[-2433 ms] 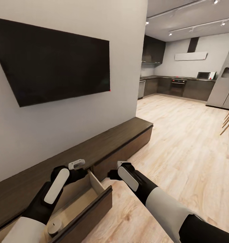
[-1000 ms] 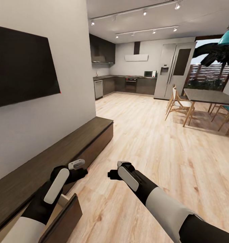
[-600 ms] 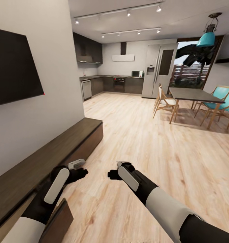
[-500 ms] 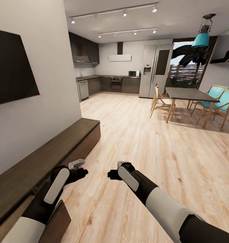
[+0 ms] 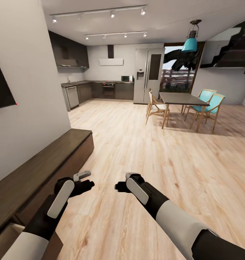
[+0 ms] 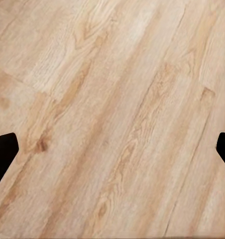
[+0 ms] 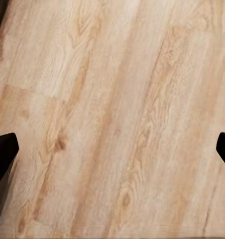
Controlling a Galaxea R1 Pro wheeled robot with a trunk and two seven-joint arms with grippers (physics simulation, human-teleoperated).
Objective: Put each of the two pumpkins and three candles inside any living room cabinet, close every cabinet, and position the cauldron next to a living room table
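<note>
We hold both arms out over the pale wood-plank floor (image 5: 144, 155) — the left gripper (image 5: 87, 182) and the right gripper (image 5: 119, 186) each have their black fingers spread wide with nothing between them, only bare planks showing between the tips in both wrist views. The long, low dark brown wooden cabinet (image 5: 46, 162) runs along the grey wall at our left, a drawer front ajar at its near end beside our left forearm. Farther off stand a dark-topped dining table (image 5: 182, 98) with teal and wooden chairs — and the kitchen behind.

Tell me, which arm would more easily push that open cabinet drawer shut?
Probably the left: the left gripper hangs beside the cabinet, whose open drawer sits below its elbow.
</note>
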